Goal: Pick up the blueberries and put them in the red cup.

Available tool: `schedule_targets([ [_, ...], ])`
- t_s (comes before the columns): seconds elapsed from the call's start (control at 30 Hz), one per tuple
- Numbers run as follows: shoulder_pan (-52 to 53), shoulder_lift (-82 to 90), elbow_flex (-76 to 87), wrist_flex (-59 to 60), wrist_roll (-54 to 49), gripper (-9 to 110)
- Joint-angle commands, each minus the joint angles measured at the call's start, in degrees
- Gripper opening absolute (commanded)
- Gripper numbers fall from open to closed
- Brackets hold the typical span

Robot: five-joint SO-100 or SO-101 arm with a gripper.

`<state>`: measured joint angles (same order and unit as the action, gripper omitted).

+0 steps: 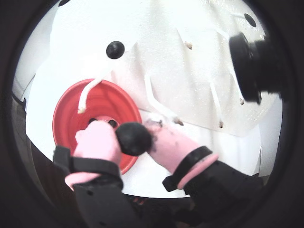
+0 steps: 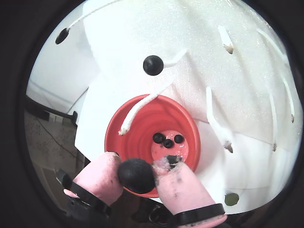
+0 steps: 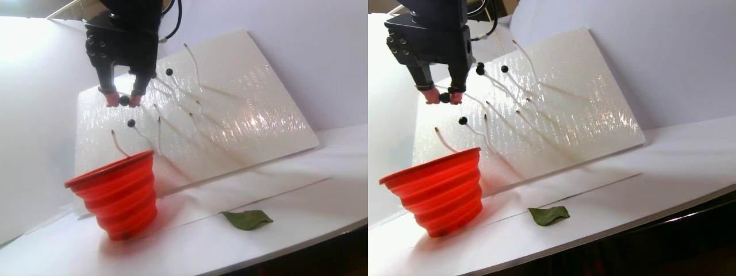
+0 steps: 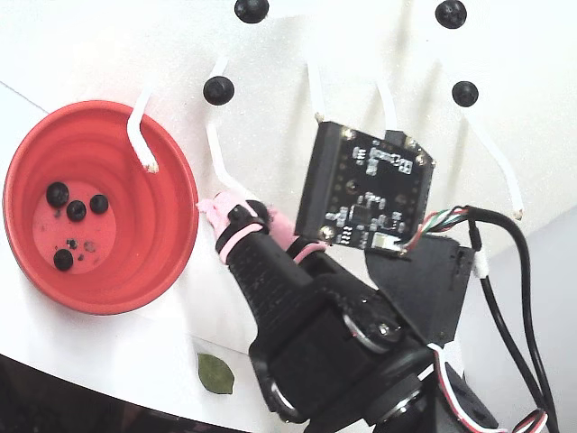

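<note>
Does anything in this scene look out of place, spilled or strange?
A green leaf lies alone on the white table, right of the red cup in the stereo pair view; it looks stray. Nothing is spilled: four blueberries sit in the cup, and the gripper holds one over its rim.

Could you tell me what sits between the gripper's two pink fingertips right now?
One blueberry, pinched between the gripper's pink fingertips, above the red cup. Both wrist views show it plainly.
</note>
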<state>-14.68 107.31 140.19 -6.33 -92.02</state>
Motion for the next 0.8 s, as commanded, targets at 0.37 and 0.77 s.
schedule_targets([
  [0.37, -4.9, -2.3, -2.0, -2.8, 1.8, 11],
  [0.77, -5.4, -8.3, -2.6, -8.3, 1.3, 11],
])
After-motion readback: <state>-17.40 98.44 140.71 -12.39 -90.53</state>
